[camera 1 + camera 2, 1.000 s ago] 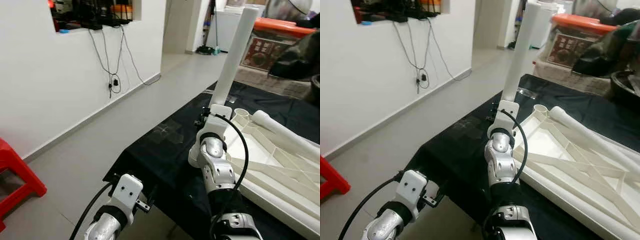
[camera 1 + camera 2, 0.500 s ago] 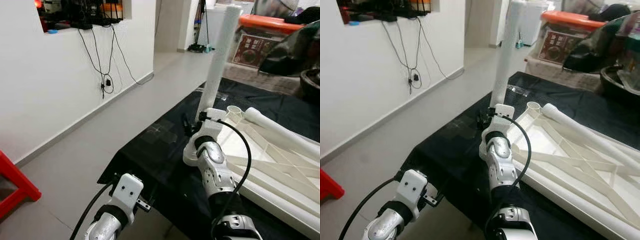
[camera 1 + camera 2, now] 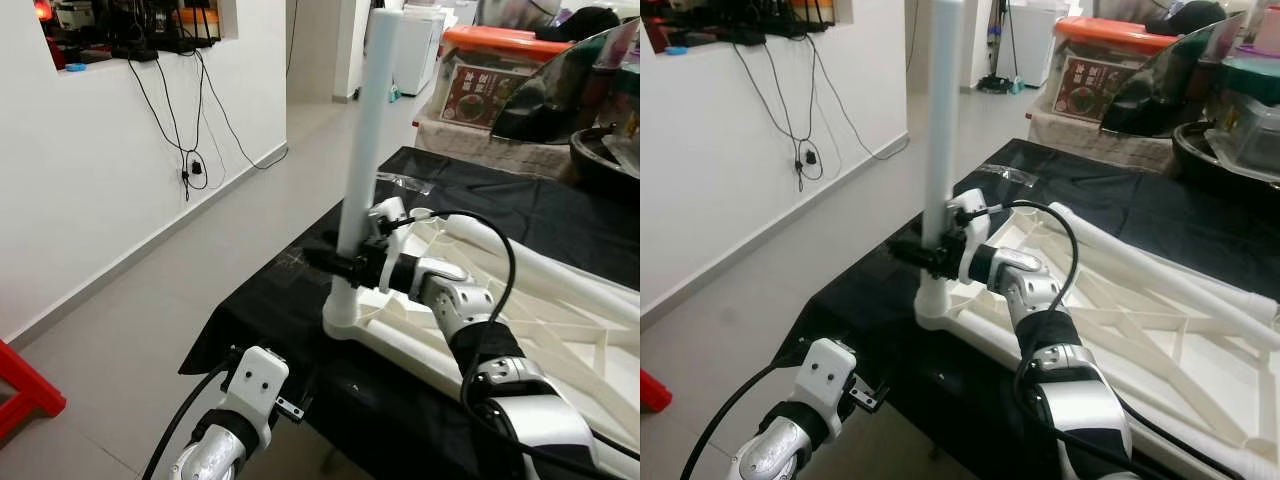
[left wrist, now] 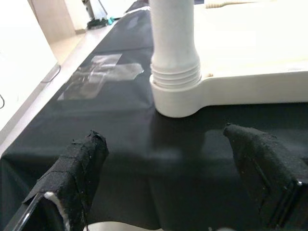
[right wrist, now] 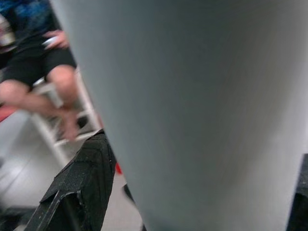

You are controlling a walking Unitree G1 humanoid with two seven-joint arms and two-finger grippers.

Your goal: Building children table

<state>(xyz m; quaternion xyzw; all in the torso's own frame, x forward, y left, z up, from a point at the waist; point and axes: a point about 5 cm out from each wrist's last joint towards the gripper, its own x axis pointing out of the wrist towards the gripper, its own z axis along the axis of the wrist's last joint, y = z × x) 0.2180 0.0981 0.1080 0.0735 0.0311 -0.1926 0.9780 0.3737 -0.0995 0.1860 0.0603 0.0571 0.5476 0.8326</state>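
At the tabletop's [image 3: 560, 330] corner socket [image 4: 178, 96], the right claw [image 3: 352, 268] gripped the upright leg [image 3: 365, 150] to seat it, while the left claw [image 4: 168, 178] hung wide.

white table leg [image 3: 366, 140] | upright in corner socket | tabletop [image 3: 560, 330] upside-down

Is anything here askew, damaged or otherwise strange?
Nothing stands out. The white table leg stands upright in the corner socket of the upturned white tabletop on the black cloth. The right gripper has its jaws closed around the leg's lower part. The left gripper is open, low before the socket.
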